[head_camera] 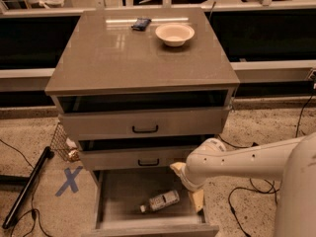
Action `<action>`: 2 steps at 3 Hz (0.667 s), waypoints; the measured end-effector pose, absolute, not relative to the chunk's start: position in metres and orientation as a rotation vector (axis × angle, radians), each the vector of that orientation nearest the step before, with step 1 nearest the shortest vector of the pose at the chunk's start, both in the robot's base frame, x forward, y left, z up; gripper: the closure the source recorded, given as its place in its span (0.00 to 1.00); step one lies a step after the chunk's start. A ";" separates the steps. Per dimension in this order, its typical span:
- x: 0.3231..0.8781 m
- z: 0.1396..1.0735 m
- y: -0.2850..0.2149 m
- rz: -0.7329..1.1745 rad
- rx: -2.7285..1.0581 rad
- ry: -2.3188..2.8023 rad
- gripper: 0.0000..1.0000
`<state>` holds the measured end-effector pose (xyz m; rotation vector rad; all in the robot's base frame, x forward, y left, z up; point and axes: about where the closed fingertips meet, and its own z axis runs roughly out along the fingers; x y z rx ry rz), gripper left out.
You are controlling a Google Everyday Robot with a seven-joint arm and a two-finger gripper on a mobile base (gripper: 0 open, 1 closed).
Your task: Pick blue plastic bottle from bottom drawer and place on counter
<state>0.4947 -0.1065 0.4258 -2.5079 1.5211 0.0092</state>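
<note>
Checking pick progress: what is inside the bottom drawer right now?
The bottle lies on its side on the drawer floor, cap toward the front left. The gripper hangs beside it on the right, inside the drawer. The arm covers the drawer's right rear corner.

Bottom drawer (121,199) is pulled open and the blue plastic bottle (160,200) lies on its side on the drawer floor, cap toward the front-left. The gripper (190,191) hangs over the drawer's right side, just beside the bottle, not holding it. Up on the counter (133,63) there's a white bowl (174,33) and a small dark blue packet (140,23) near the back edge.
</note>
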 end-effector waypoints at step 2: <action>0.519 0.364 -0.107 0.183 -2.270 1.521 0.00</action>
